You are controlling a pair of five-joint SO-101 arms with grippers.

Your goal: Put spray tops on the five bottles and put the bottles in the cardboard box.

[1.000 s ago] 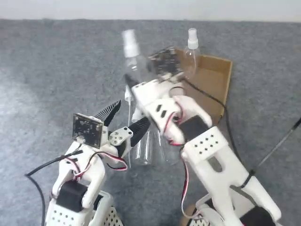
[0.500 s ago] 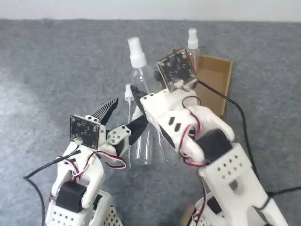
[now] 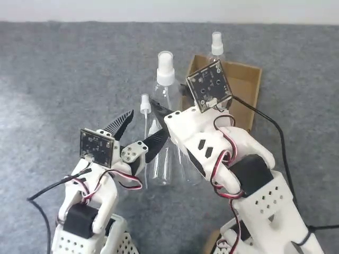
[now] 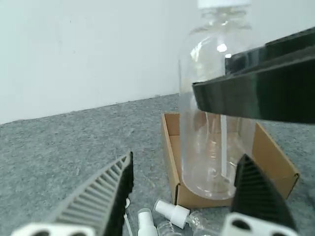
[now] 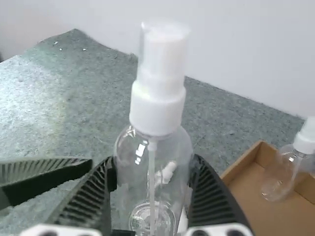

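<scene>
So, over the last second the right arm swung toward the cardboard box (image 3: pixel 250 79), carrying the capped bottle (image 3: pixel 164 87) with it. The bottle has shifted from out over the carpet to just beside the box's near edge. It sits upright and off the table, not yet over the opening as far as I can judge.

The right gripper (image 5: pixel 152 194) is clamped around the bottle body below the shoulder, with the spray top seated. The left gripper (image 3: pixel 148 125) hasn't moved. Its jaws are spread wide, holding nothing, parked by the loose bottles (image 3: pixel 164 166) lying on the carpet.

One finished bottle (image 3: pixel 216 46) already stands at the far end of the box, so this would be number two in. I reckon this is the transfer leg. What's left for it is a short carry over the wall, then lower and let go clear of the first bottle. The bottles on the carpet are not yet boxed, and I can't tell how many are capped.
</scene>
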